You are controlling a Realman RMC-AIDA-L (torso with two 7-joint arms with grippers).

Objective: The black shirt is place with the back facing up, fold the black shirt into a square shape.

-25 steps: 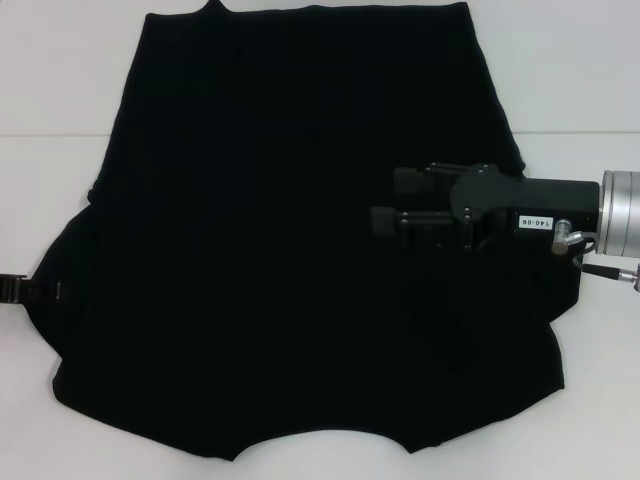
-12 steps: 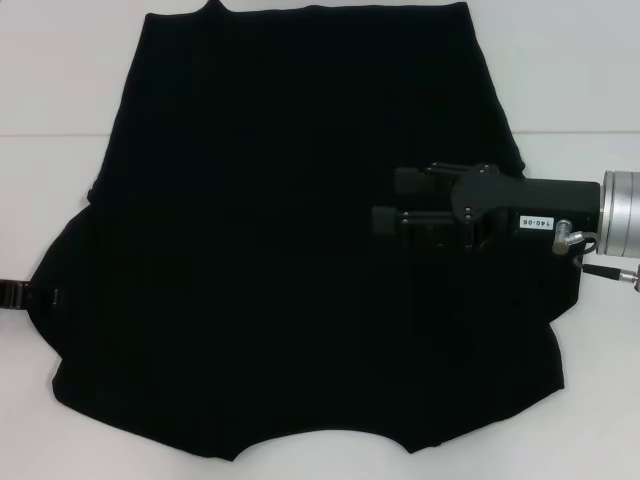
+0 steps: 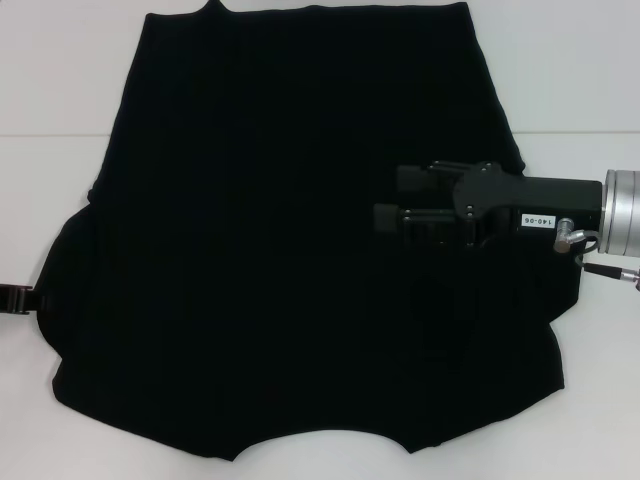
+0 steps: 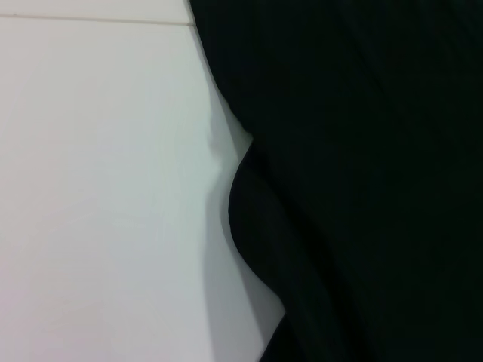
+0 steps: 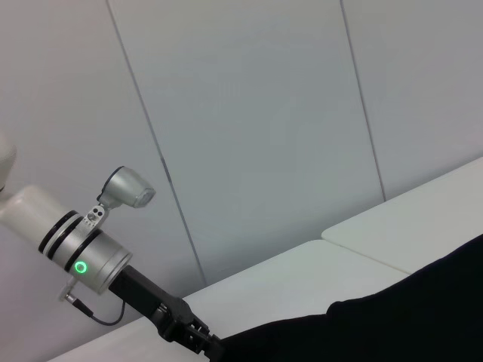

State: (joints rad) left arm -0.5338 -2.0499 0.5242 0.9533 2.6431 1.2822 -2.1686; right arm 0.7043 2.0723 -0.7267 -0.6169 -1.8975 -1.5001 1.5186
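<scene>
Head view shows the black shirt spread nearly flat under the right gripper, whose fingers are parted, the left gripper at the opposite sleeve edge, so folding looks barely begun.

The shirt filled one whole side of the left wrist view, and it was plain black all over. Its edge ran down in a wavy line. Part of the edge bulged out in a round curve over the table. The table was white and smooth. A thin line crossed the table and ran up to the cloth. A soft grey shadow lay on the table beside the curved edge.
</scene>
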